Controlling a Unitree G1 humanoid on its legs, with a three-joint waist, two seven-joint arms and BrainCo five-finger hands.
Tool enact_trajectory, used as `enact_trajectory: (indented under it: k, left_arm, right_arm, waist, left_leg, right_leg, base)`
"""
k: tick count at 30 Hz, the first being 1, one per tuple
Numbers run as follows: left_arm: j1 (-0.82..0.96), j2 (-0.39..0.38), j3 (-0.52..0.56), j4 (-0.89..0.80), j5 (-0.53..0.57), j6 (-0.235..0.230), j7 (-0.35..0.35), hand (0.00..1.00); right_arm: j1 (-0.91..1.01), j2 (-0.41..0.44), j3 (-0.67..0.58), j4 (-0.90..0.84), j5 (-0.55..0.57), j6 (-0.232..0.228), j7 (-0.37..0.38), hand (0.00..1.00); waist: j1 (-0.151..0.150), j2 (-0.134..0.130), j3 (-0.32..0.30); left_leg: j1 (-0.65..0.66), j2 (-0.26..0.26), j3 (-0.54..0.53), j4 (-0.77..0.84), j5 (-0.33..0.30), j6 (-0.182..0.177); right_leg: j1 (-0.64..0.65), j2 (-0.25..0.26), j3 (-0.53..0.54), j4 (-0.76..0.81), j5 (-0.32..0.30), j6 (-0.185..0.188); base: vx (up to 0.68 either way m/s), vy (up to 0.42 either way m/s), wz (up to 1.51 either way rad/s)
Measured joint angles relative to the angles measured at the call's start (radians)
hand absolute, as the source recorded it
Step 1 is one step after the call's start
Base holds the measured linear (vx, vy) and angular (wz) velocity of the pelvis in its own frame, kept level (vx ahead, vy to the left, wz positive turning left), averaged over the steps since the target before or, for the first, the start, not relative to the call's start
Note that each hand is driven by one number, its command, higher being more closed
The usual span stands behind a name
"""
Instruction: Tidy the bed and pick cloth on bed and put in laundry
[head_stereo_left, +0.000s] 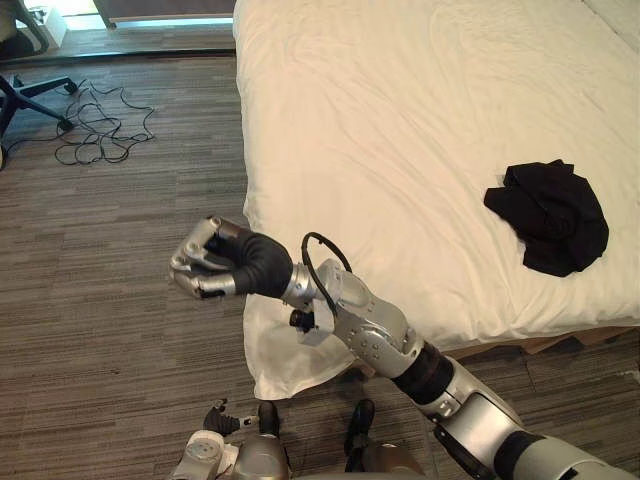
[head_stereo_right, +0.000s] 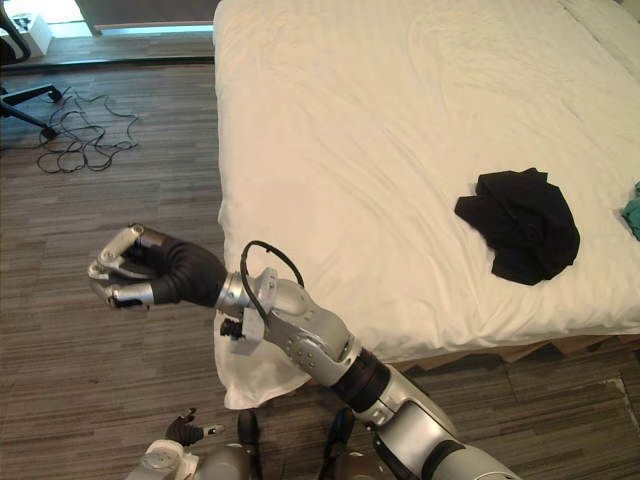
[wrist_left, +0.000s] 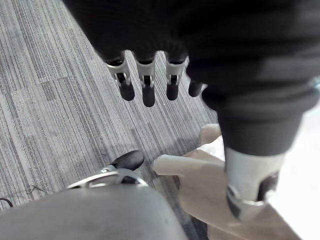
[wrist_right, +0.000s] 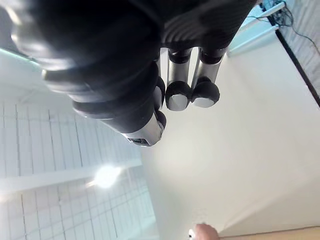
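A crumpled black cloth lies on the white bed, toward its near right side. My right hand is held out over the carpet left of the bed's near corner, far from the cloth. Its fingers are curled into a fist with nothing in them. My left hand hangs low over the floor with straight, relaxed fingers and holds nothing. A bit of teal cloth lies on the bed, right of the black one.
The sheet's corner hangs down to the floor beneath my right arm. An office chair base and loose black cables lie on the carpet at the far left. A white box stands by the far wall.
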Motion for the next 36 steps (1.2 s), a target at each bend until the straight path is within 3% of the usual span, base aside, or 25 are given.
enact_trajectory:
  k: [2,5,7,10,12,16,19,22,25,26,30,32,34,36]
  left_arm:
    - [0.002,-0.010,0.004,-0.032,0.000,-0.018,-0.001,0.00]
    - [-0.008,-0.013,0.005,-0.076,-0.001,-0.018,-0.005,0.00]
    - [-0.035,-0.012,0.000,-0.102,-0.002,-0.013,-0.011,0.00]
    - [-0.066,-0.009,-0.020,-0.110,-0.011,-0.005,-0.030,0.00]
    - [-0.079,-0.010,-0.050,-0.119,-0.025,0.003,-0.040,0.00]
    - [-0.078,-0.010,-0.053,-0.125,-0.041,-0.006,-0.053,0.00]
    - [-0.073,-0.010,-0.044,-0.128,-0.042,-0.051,-0.058,0.00]
    - [-0.058,-0.012,-0.033,-0.129,-0.043,-0.070,-0.059,0.00]
    - [-0.045,-0.028,0.013,-0.125,-0.040,-0.095,-0.053,0.00]
    - [-0.036,-0.030,0.031,-0.124,-0.039,-0.107,-0.049,0.00]
    - [-0.026,-0.046,0.090,-0.091,0.011,-0.122,-0.046,0.00]
    - [-0.024,-0.073,0.127,-0.076,0.052,-0.117,-0.047,0.00]
    - [-0.018,-0.099,0.178,-0.066,0.097,-0.099,-0.046,0.00]
    - [0.009,-0.111,0.240,-0.063,0.135,-0.082,-0.043,0.00]
  right_arm:
    - [-0.035,-0.002,-0.070,0.014,0.003,0.001,-0.015,1.00]
    - [-0.137,-0.024,-0.255,0.151,0.005,-0.071,-0.073,1.00]
    - [-0.200,-0.092,-0.369,0.274,0.009,-0.137,-0.114,1.00]
    - [-0.238,-0.226,-0.484,0.462,0.054,-0.234,-0.164,1.00]
    - [-0.246,-0.343,-0.575,0.591,0.098,-0.293,-0.176,1.00]
    - [-0.244,-0.462,-0.651,0.667,0.171,-0.328,-0.175,1.00]
    - [-0.150,-0.541,-0.804,0.676,0.272,-0.334,-0.176,1.00]
    - [-0.019,-0.535,-0.892,0.658,0.316,-0.325,-0.176,1.00]
    - [0.221,-0.451,-1.029,0.572,0.359,-0.320,-0.186,1.00]
    - [0.306,-0.402,-1.073,0.563,0.371,-0.322,-0.203,0.00]
    - [0.623,-0.219,-1.261,0.681,0.369,-0.324,-0.333,0.00]
    - [0.739,-0.173,-1.357,0.723,0.347,-0.323,-0.393,0.00]
    - [0.845,-0.146,-1.439,0.749,0.291,-0.325,-0.444,0.00]
    - [0.901,-0.132,-1.451,0.752,0.223,-0.325,-0.455,0.00]
  waist:
    - [0.003,0.026,0.037]
    - [0.004,0.050,0.124]
    - [0.007,0.063,0.174]
    - [0.010,0.077,0.189]
    - [0.008,0.103,0.204]
    - [-0.007,0.117,0.212]
    - [-0.019,0.115,0.213]
    - [-0.044,0.106,0.218]
    - [-0.073,0.092,0.219]
    - [-0.085,0.081,0.213]
    - [-0.096,0.034,0.145]
    - [-0.109,0.025,0.106]
    - [-0.112,0.017,0.054]
    - [-0.112,0.001,0.014]
  left_leg:
    - [-0.038,-0.003,-0.011,-0.016,0.019,0.003]
    - [-0.088,-0.005,-0.013,-0.048,0.053,0.001]
    - [-0.116,-0.005,-0.018,-0.066,0.083,-0.004]
    - [-0.175,-0.010,-0.032,-0.079,0.114,0.003]
    - [-0.195,-0.013,-0.038,-0.079,0.125,0.011]
    - [-0.195,-0.015,-0.039,-0.078,0.125,0.012]
    - [-0.177,-0.016,-0.008,-0.079,0.113,0.017]
    - [-0.151,-0.017,0.020,-0.077,0.097,0.011]
    - [-0.107,-0.004,0.079,-0.058,0.059,0.000]
    - [-0.083,0.003,0.102,-0.050,0.046,-0.006]
    - [-0.001,0.044,0.187,-0.024,-0.008,-0.041]
    - [0.056,0.060,0.232,-0.016,-0.029,-0.054]
    - [0.103,0.089,0.263,0.071,-0.098,-0.062]
    - [0.114,0.130,0.257,0.237,-0.166,-0.042]
  right_leg:
    - [-0.038,-0.003,-0.013,0.000,0.006,-0.003]
    - [-0.102,-0.002,-0.018,0.000,0.026,-0.007]
    - [-0.135,0.001,-0.025,0.000,0.039,-0.014]
    - [-0.196,0.003,-0.031,0.000,0.059,-0.024]
    - [-0.216,0.003,-0.034,0.000,0.073,-0.021]
    - [-0.224,0.003,-0.015,0.000,0.085,-0.004]
    - [-0.225,0.003,0.025,-0.001,0.086,-0.002]
    - [-0.215,0.002,0.049,-0.001,0.068,0.014]
    - [-0.188,0.008,0.086,0.000,0.049,0.013]
    - [-0.171,0.014,0.098,0.000,0.043,0.013]
    - [-0.118,0.051,0.144,0.000,0.019,0.010]
    - [-0.076,0.066,0.160,0.001,0.010,0.017]
    - [-0.021,0.086,0.188,0.004,0.006,0.018]
    - [0.008,0.101,0.245,0.042,-0.026,0.004]
  base:
    - [-0.11,-0.012,0.18]
    - [-0.11,-0.008,0.06]
    - [-0.09,-0.013,0.06]
    - [-0.04,0.000,0.06]
    - [0.01,0.011,0.03]
    - [0.05,0.037,-0.11]
    - [0.05,0.044,-0.21]
    - [0.05,0.021,-0.36]
    - [0.08,-0.004,-0.44]
    - [0.14,-0.010,-0.56]
    - [0.16,-0.031,-0.55]
    - [0.21,-0.001,-0.57]
    - [0.17,0.032,-0.64]
    - [0.12,0.009,-0.80]
